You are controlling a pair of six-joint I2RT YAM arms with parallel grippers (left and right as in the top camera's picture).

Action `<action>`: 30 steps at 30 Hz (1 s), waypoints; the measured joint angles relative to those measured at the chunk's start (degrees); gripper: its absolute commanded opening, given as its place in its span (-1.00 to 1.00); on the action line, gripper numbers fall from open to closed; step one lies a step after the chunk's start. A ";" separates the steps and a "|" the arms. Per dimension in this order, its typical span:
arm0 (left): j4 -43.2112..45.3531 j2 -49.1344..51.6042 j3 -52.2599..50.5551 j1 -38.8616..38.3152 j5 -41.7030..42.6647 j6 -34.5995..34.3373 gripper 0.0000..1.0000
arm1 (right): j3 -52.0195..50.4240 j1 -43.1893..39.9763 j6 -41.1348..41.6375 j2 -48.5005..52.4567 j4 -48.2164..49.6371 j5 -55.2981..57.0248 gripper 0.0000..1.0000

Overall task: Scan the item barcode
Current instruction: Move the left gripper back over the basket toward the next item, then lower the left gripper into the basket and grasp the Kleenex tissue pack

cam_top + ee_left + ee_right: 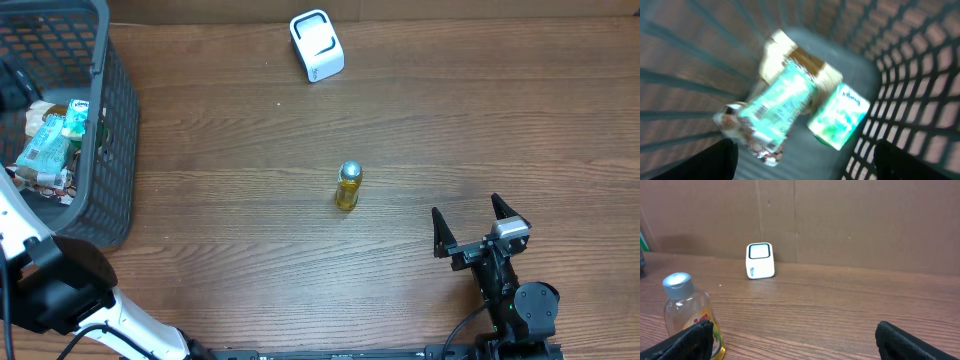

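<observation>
A white barcode scanner stands at the back of the table. A small bottle of yellow liquid with a silver cap stands upright mid-table. My right gripper is open near the front right, nothing between its fingers, and the bottle is just past its left finger. My left gripper hangs open over the inside of the grey basket, holding nothing. Below it lie a green-and-white packet, a green tissue pack and a brown carton. The left wrist view is blurred.
The basket takes up the table's left end, and a crumpled snack wrapper lies in it beside the packet. My left arm rises from the front left corner towards the basket. A brown board wall stands behind the scanner.
</observation>
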 measured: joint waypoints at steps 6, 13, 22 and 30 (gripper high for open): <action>8.39 0.24 -14.14 0.11 7.19 7.43 0.71 | 0.00 -0.02 -0.02 0.02 0.02 0.00 1.00; 14.51 0.26 -19.50 -0.04 9.90 10.12 0.71 | 0.00 0.00 -0.04 0.02 0.02 0.02 1.00; 16.28 1.64 -19.93 -0.04 11.50 11.13 0.72 | 0.00 -0.02 0.00 0.02 0.04 0.00 1.00; 16.72 7.26 -19.98 -0.04 12.31 11.15 0.76 | 0.00 0.00 -0.04 0.02 0.00 0.00 1.00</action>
